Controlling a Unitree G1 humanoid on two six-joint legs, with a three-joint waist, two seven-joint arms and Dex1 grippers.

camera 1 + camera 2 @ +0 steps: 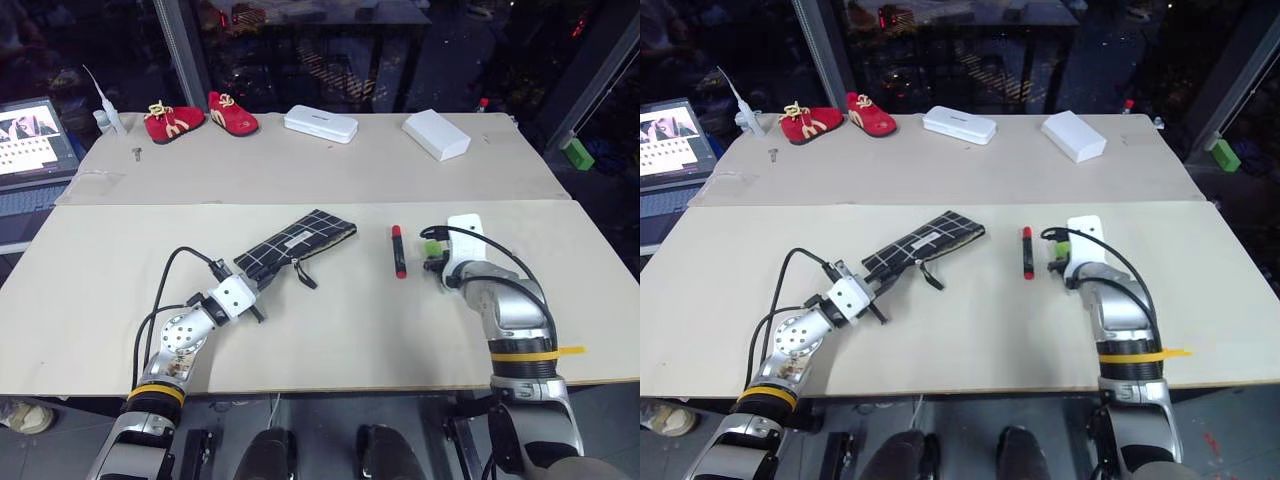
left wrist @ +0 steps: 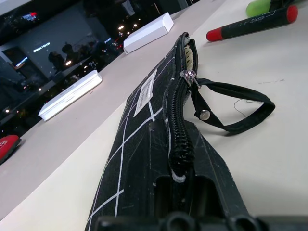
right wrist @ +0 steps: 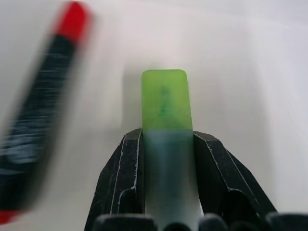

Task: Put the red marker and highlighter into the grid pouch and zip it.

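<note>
Because the highlighter (image 3: 164,125) sits pinched between the right gripper (image 3: 166,144)'s two fingers, cap end jutting ahead and the red marker (image 1: 397,251) just beside, it looks light, stiff and slick, best held mid-barrel as now, not nearer the cap.

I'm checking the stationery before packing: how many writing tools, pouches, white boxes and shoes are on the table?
Writing tools: 2, a slim red-capped dark marker and a chunky pale green highlighter.
Pouches: 1, black fabric with white grid lines.
White boxes: 2.
Red shoes: 2.
Total: 7.
</note>
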